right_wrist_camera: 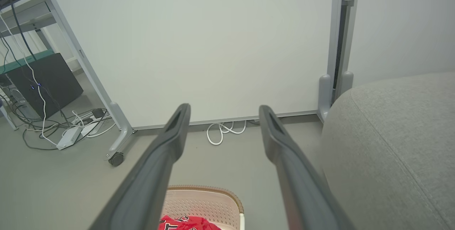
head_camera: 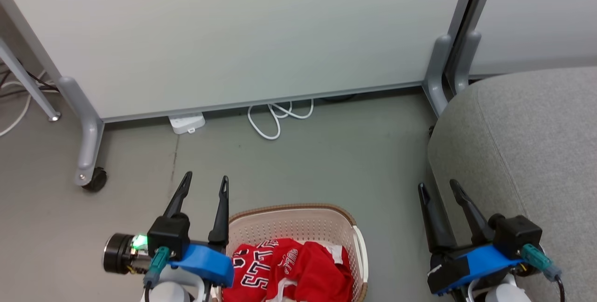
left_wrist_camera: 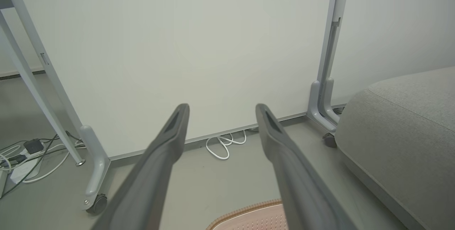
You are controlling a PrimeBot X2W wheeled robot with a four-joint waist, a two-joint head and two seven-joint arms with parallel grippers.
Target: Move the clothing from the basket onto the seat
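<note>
Left pincer [head_camera: 206, 177]: nearest you, low on the left in the head view. Its two fingers stand wide apart with nothing between them.
Right pincer [head_camera: 437, 184]: low on the right, fingers likewise spread and empty.
Jerseys [head_camera: 289, 264]: a crumpled red heap in the basket [head_camera: 289, 209], not yet touched by either pincer.
Jerseys from left pincer: to its right and back behind its fingertips, toward the robot's body and lower down. Its right finger stands just left of the basket's rim in the head view.
Jerseys from right pincer: well apart, off to its left, with bare floor [head_camera: 392, 162] between.
Seat [head_camera: 527, 152]: just beside the right pincer, on its right.
Nearer arm: the left one, by my reading. You would draw it back and down over the heap before you close it.
Long axis: the heap shows none. The basket's near end is cut off, so you cannot tell its axis.
Count: two pincers, one basket and one seat. How many jerseys lie in the heap you cannot tell, though two patches of lettering show.
Carry: from the basket the seat lies past the right pincer, so expect a long swing rightward.
</note>
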